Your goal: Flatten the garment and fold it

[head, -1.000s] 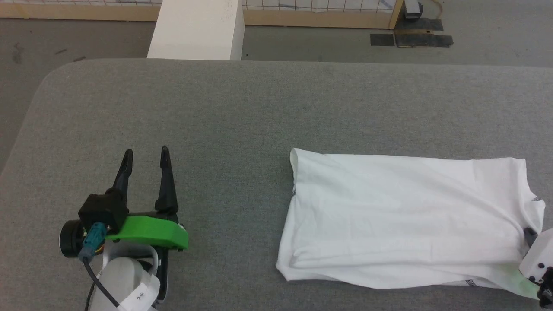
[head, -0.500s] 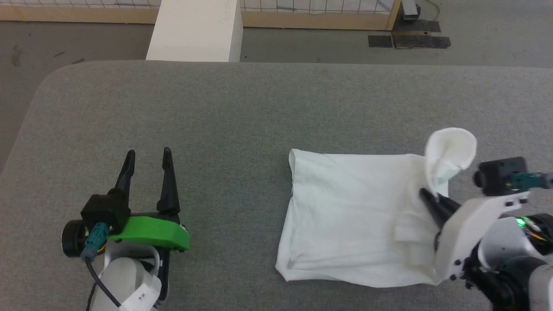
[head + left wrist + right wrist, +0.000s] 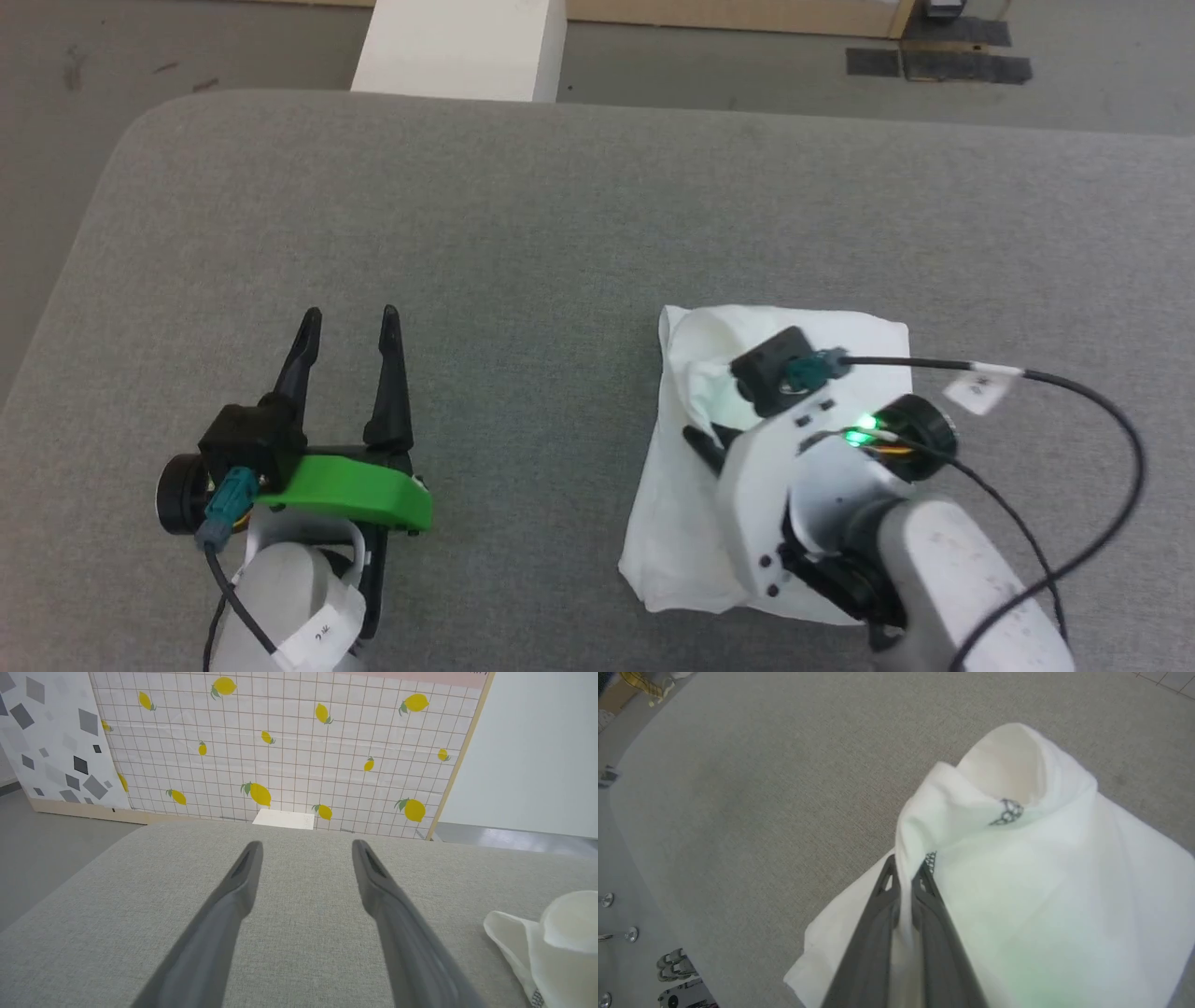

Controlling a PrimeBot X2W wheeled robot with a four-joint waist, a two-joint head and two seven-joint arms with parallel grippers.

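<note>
Carried leftward over the cloth since a second ago, the right gripper [image 3: 906,865] has its two dark fingers pressed together on a raised fold of the white thin-fabric long-sleeved shirt [image 3: 1041,882], whose right end is now doubled over its left half. The shirt lies as a compact bundle on the grey fabric-covered table [image 3: 560,205]. Well to its left, the left gripper [image 3: 350,315] rests with fingers spread wide, holding nothing.

Garment [image 3: 681,523] on table [image 3: 560,205] right half; left gripper [image 3: 350,315] well apart leftward; box [image 3: 457,47] behind table
</note>
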